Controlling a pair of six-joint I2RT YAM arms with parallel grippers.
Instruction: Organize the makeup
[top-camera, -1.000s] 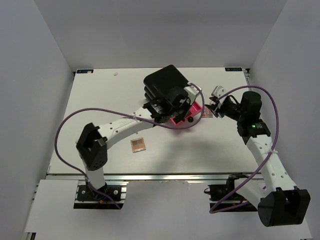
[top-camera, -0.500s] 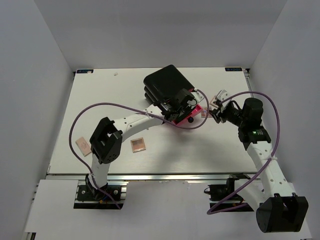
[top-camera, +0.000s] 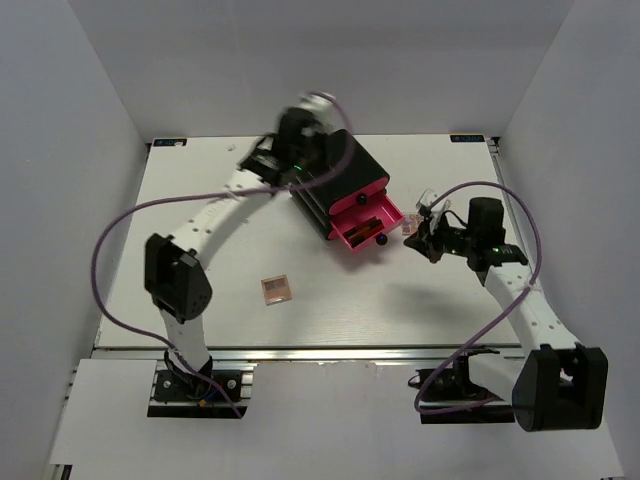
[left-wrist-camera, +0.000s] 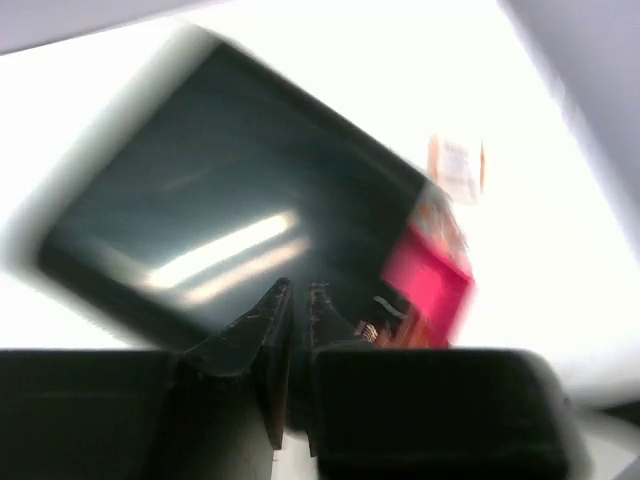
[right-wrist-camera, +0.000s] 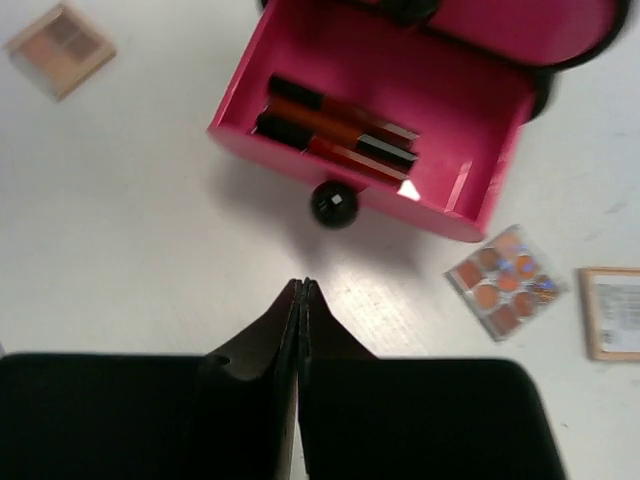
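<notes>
The right arm's fingers are pressed shut on nothing, just short of the opened pink drawer, where thin black-and-red sticks are laid parallel to its front. A small square palette of brownish pans is found on the white desk just beside that drawer, rightward of those fingers in the wrist view and nearest this arm. The left arm's fingers are held closed, seemingly empty though blurred, above the large black box. A tan square palette is seen well apart.
</notes>
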